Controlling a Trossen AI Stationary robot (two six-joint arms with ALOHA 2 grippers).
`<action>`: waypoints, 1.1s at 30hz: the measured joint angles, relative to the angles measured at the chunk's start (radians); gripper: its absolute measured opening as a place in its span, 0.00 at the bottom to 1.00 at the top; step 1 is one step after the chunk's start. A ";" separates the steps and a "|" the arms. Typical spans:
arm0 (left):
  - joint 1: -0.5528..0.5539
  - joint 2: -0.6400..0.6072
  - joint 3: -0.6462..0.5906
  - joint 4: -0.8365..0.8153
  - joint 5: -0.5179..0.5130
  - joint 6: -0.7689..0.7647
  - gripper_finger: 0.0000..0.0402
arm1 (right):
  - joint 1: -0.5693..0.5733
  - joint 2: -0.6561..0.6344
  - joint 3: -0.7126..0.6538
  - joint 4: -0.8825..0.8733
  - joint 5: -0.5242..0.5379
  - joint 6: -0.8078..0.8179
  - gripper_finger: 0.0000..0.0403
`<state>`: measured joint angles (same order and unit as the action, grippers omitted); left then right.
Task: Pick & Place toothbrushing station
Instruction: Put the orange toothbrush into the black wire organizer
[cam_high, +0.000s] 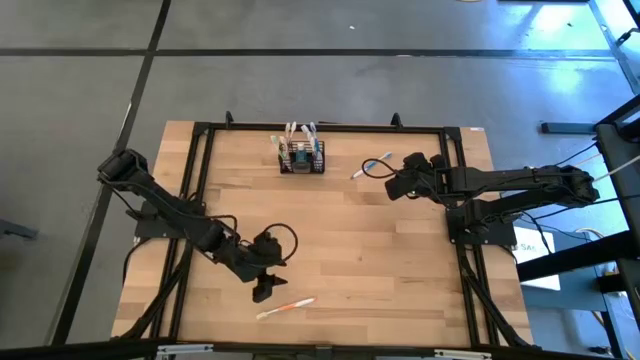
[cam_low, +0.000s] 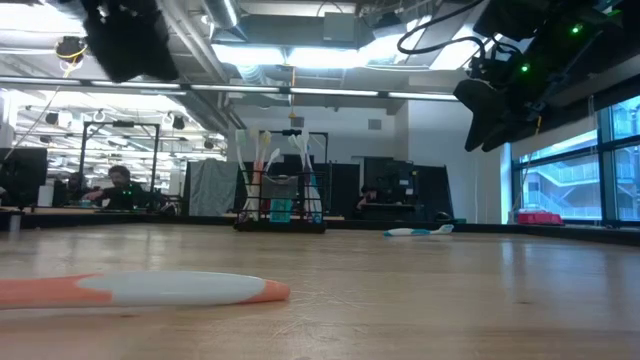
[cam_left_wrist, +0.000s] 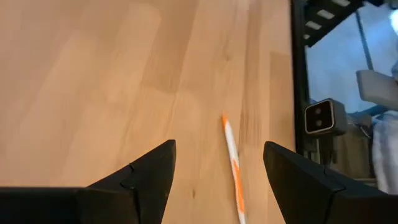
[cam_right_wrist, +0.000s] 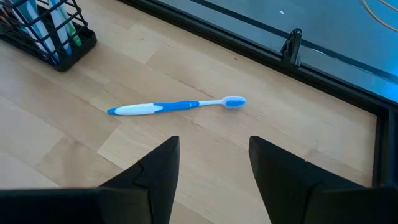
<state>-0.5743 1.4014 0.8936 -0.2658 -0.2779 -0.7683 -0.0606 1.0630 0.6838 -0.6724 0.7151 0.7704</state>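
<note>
**Both grippers empty; brushes loose**

The small black wire-mesh basket (cam_high: 302, 158) stands at the table's far edge. My right gripper (cam_high: 392, 183), jaws wide and empty, hovers right of it, by the blue-and-white plastic toothbrush (cam_right_wrist: 177, 106). My left gripper (cam_high: 264, 290), equally open, hangs well nearer than the basket, over the orange-and-white toothbrush (cam_left_wrist: 232, 167). Risk: thin handles may roll from closing fingers.
</note>
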 joint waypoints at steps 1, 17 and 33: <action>0.000 0.000 0.000 -0.012 0.009 -0.033 0.60 | 0.000 0.000 0.000 0.000 0.000 0.000 0.49; -0.059 0.013 0.000 -0.004 0.035 -0.240 0.60 | 0.000 0.000 0.000 0.001 0.002 0.007 0.49; -0.102 0.236 0.321 -0.282 0.068 -0.209 0.60 | 0.000 0.000 0.000 0.034 -0.026 0.007 0.49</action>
<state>-0.6766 1.6377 1.2150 -0.5477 -0.2104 -0.9774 -0.0605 1.0630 0.6838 -0.6388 0.6891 0.7774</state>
